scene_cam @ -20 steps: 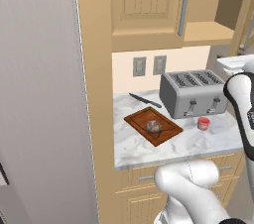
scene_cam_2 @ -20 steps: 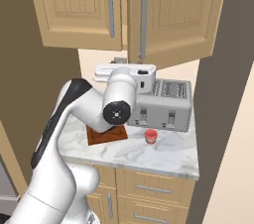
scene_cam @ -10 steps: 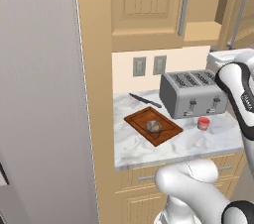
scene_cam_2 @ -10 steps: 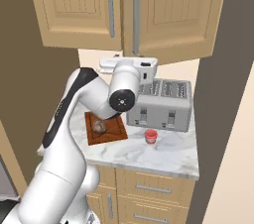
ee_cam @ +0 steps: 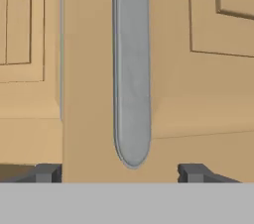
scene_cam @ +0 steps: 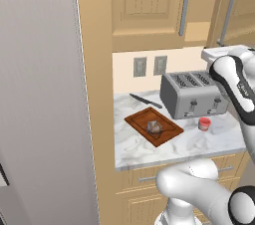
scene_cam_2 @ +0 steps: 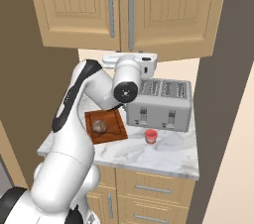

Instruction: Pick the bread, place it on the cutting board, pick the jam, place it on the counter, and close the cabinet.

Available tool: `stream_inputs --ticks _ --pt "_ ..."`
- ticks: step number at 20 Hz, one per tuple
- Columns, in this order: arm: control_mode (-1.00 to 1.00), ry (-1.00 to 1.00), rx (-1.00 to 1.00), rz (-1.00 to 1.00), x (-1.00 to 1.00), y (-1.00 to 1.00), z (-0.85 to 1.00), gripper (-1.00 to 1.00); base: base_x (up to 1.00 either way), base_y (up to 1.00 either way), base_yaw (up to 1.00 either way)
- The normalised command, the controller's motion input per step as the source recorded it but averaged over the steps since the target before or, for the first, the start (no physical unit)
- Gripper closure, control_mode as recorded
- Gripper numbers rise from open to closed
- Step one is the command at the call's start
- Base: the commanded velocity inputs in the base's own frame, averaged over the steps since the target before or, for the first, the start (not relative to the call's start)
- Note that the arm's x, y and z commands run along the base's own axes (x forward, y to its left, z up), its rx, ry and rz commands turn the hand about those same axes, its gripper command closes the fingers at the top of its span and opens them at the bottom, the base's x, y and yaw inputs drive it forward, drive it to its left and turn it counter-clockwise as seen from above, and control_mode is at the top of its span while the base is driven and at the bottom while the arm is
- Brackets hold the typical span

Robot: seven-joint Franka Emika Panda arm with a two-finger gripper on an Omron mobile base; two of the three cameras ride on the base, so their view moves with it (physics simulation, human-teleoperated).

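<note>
Two finger tips wide apart at the cabinet handle

Two dark fingertips (ee_cam: pixel 47 172) stand spread in the hand view, one on each side of the lower end of a grey bar handle (ee_cam: pixel 131 69), so the gripper (ee_cam: pixel 119 173) is open and pinches nothing; whether it touches the door cannot be told. That door belongs to the cabinet (scene_cam_2: pixel 163 15), whose right door (scene_cam: pixel 239 5) stands a little ajar in the left base view.

On the counter (scene_cam: pixel 149 147) below, the jam (scene_cam_2: pixel 151 136) sits on bare stone, apart from the other things. Left of it lies the cutting board (scene_cam_2: pixel 106 126) with the bread (scene_cam_2: pixel 99 127) resting on it. Behind the jam stands a silver four-slot toaster (scene_cam_2: pixel 161 104), and the arm's forearm crosses in front of its right end in the left base view. Behind the board, a dark-handled knife (scene_cam: pixel 145 100) lies near the wall, under two wall outlets (scene_cam: pixel 149 65). A tall grey panel (scene_cam: pixel 40 94) closes off the counter's left.
</note>
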Motion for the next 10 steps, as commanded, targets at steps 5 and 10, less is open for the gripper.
stream_inputs --ticks 5,10 --pt "-1.0 0.0 0.0 0.01 0.44 0.0 -0.03 -1.0 0.0 0.0 0.0" --pt "-1.0 0.0 0.0 0.0 0.44 0.0 -0.01 -1.0 0.0 0.0 0.0"
